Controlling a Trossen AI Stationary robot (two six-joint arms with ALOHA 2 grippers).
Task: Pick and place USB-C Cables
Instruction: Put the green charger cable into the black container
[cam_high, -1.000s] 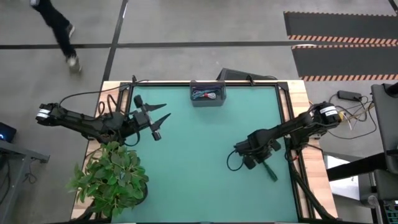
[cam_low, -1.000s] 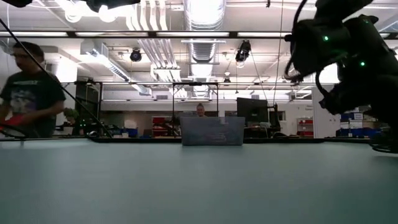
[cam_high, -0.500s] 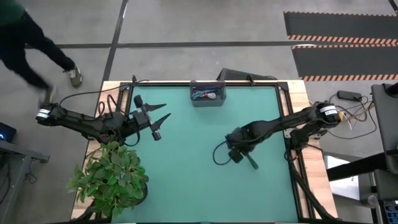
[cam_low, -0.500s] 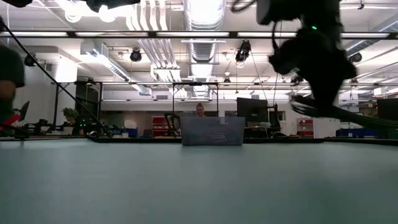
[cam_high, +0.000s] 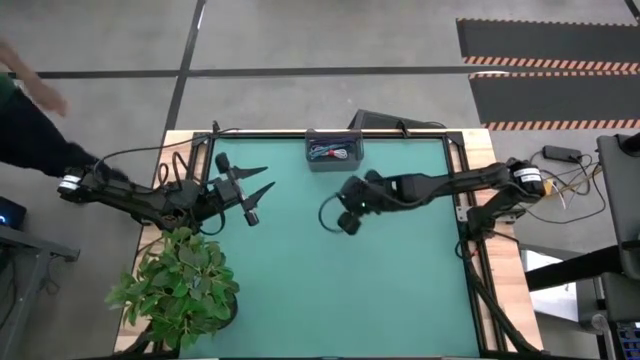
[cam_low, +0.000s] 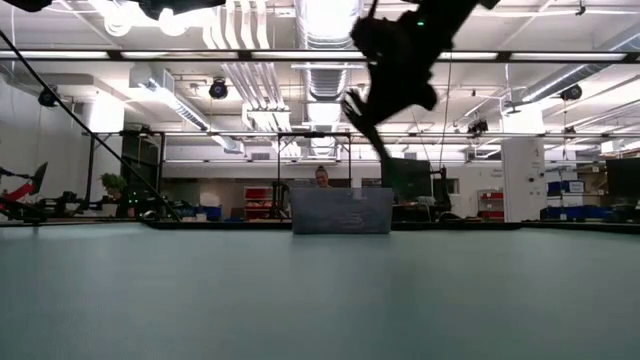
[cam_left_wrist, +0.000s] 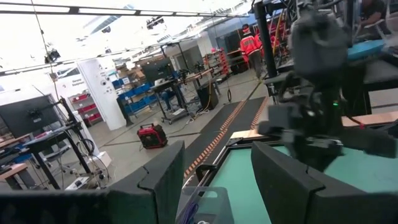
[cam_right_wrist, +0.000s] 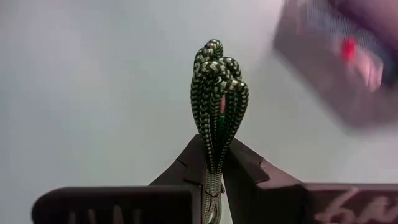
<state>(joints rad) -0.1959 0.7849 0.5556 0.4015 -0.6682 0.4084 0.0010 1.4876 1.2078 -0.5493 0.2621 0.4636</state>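
The right tool (cam_right_wrist: 212, 163) is clamped on the dark green cable (cam_right_wrist: 216, 99), above the bench (cam_high: 300, 290) just short of the grey tray (cam_high: 334, 150). The left tool (cam_high: 262, 184) waits spread apart, well left of the tray.

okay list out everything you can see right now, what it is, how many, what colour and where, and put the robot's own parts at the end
Dark green USB-C cable: one, green-and-pale braided bundle, clamped in the right tool, in the air over the mat.
Grey tray: one, at the mat's far edge, middle; holds a tangle of cables, red and white showing, count unclear.
Green mat: one, covers the tabletop.
Potted plant: one, green, near left corner of the table.
Person: one, dark sleeve, at the left edge beyond the table.
Left tool: one, dark, fingers open, waiting at the table's left side.
Right tool: one, dark, shut on the green cable, mid-table, just short of the tray.
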